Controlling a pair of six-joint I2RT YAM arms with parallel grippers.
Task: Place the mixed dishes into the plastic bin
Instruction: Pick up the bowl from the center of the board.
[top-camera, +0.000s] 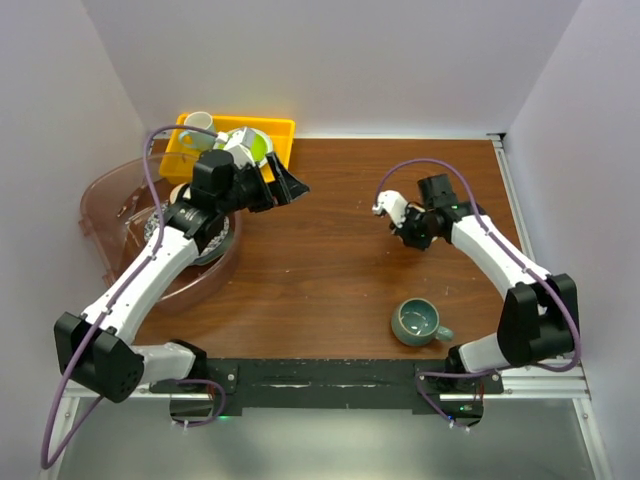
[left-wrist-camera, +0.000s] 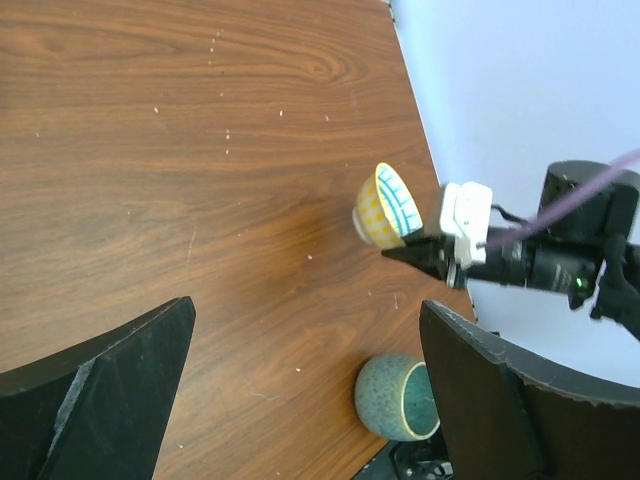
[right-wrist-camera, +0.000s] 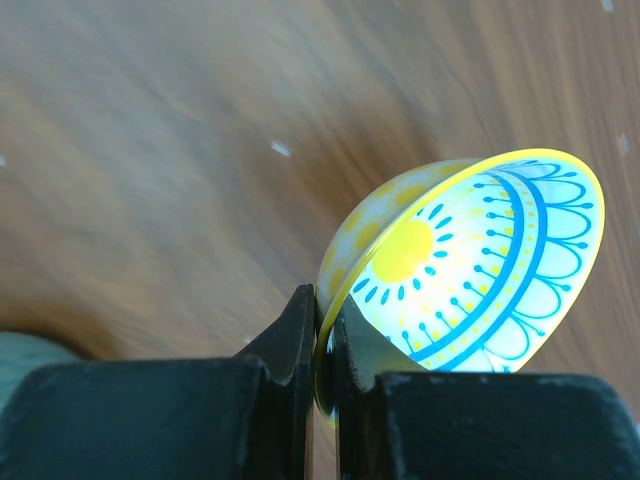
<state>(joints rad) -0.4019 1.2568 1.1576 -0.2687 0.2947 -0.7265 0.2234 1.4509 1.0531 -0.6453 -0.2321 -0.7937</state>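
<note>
The small yellow bowl (right-wrist-camera: 470, 260), painted inside with blue loops and a yellow sun, is hanging tipped on its side in the right gripper (right-wrist-camera: 325, 310). The fingers are pinching its rim tightly, one finger inside and one outside. In the left wrist view the bowl (left-wrist-camera: 385, 205) is showing over the far right part of the wooden table (top-camera: 330, 270), with its opening turned sideways. It is looking clear of the wood, though that is hard to tell for certain.

The teal mug (top-camera: 418, 322) is sitting upright on the table near the right arm's base, well apart from the bowl, with its handle pointing right.

The plastic bin (top-camera: 100, 190) is standing at the left edge. The left arm is crossing over it and hiding most of the dishes inside.

The left gripper (top-camera: 285, 185) is hovering over bare table just right of the bin, with its jaws spread wide and gripping nothing.

Behind it, in the far left corner, the yellow tray (top-camera: 275, 128) is carrying a white mug (top-camera: 198, 124) and a lime-green plate (top-camera: 255, 145).
</note>
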